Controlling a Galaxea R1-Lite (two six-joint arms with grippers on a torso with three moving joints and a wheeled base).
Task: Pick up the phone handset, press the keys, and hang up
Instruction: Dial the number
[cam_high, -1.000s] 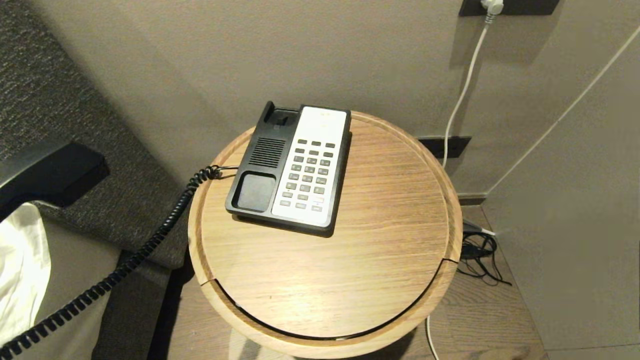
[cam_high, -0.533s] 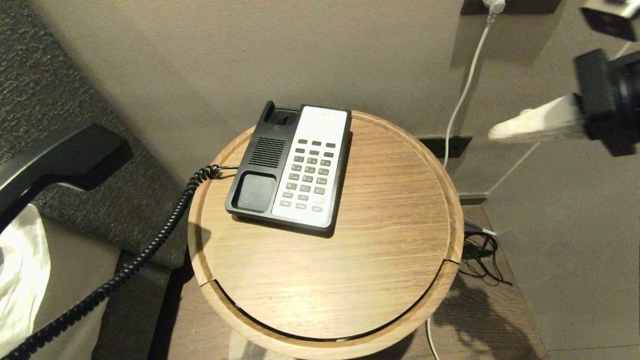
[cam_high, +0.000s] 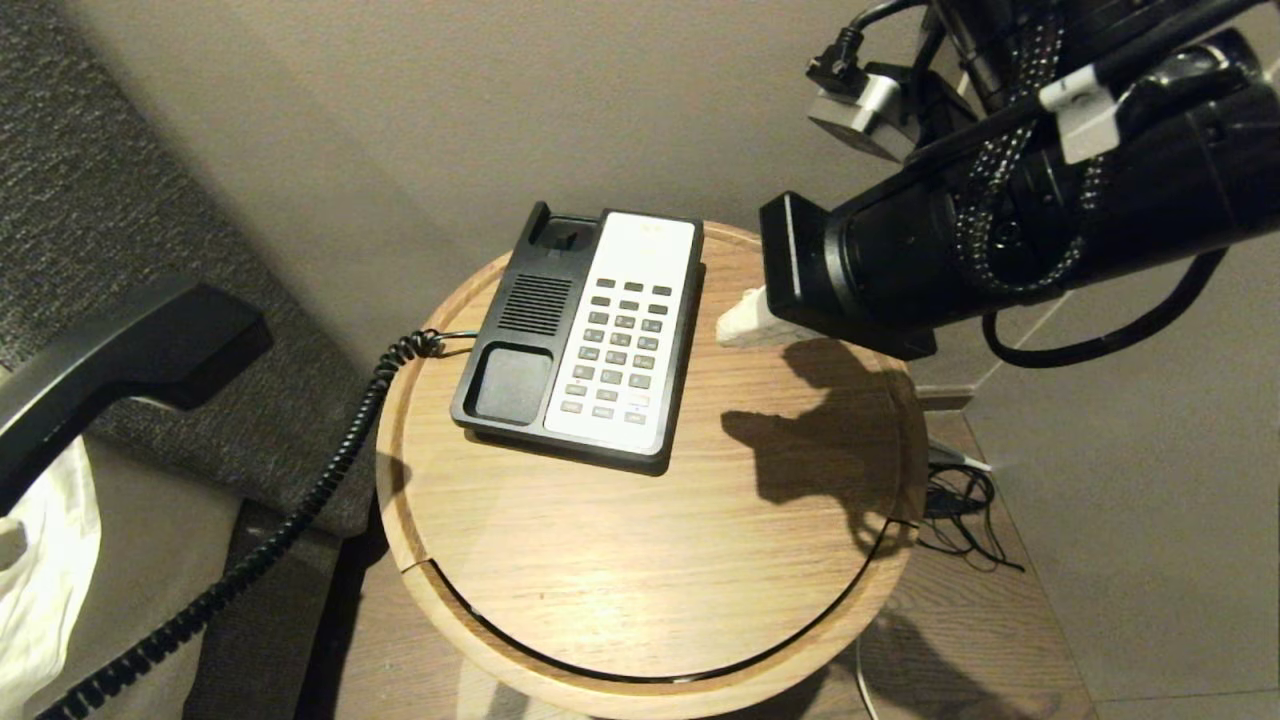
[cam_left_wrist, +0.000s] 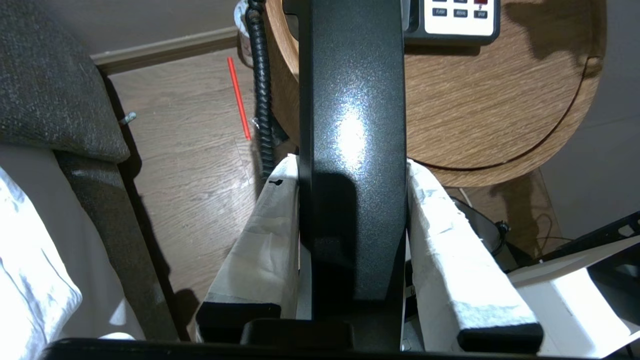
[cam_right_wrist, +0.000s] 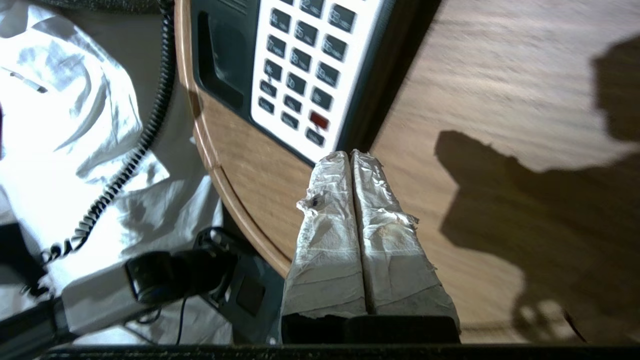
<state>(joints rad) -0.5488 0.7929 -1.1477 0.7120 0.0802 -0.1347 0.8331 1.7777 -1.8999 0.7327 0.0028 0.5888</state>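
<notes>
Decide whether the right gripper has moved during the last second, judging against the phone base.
Yes. The right gripper, absent a second ago, has swung in from the right toward the phone base.

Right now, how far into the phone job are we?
Done: the long matte black phone handset is off the cradle, clamped in the left gripper. In hand: right gripper, fingers shut, hovers beside the small dark grey keys. Left: pressing, hanging up.

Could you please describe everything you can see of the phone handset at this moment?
The phone handset is a long receiver of matte black, finely textured plastic with a bulging end. It is off the phone base, held left of the round wooden table. The left pincer clamps it between white-wrapped fingers. A black coiled cord trails from it.
</notes>
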